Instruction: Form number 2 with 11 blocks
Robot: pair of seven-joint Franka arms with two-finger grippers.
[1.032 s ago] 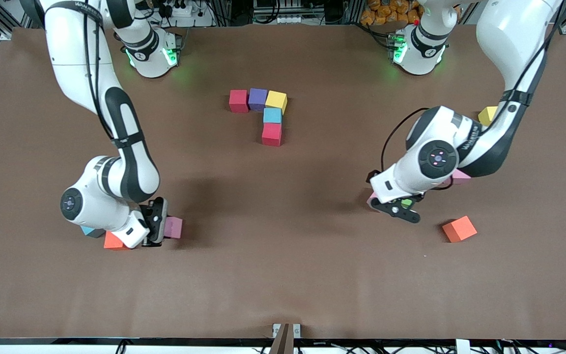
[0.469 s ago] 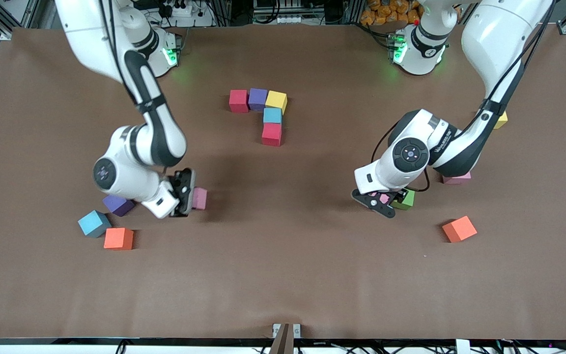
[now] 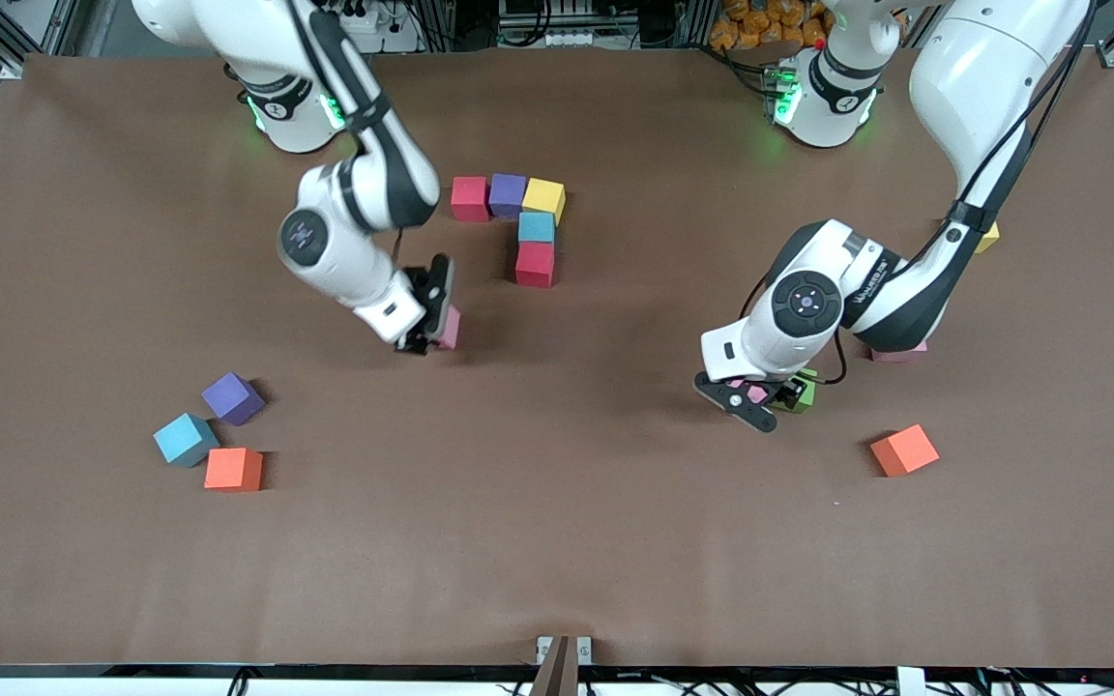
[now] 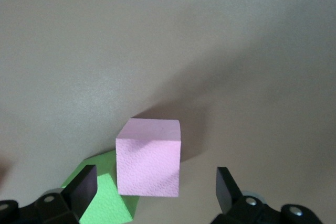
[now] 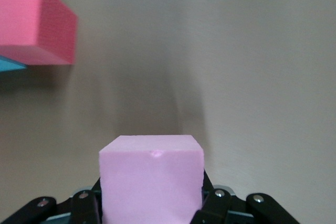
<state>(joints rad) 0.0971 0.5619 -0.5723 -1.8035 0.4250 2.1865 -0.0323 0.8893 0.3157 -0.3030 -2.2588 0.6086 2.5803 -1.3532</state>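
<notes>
The right gripper clamps a pink block by opposite flat faces, seven o'clock of the red block; light, squashy foam. The left gripper gapes over another pink block.

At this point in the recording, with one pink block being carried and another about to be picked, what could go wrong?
1. The left claw is open around a pink block that touches a green block. One finger may nudge or trap the green one as it shuts.
2. The right claw carries its pink block near the red block that ends the formed row. Setting it down carelessly could shove that row.
</notes>
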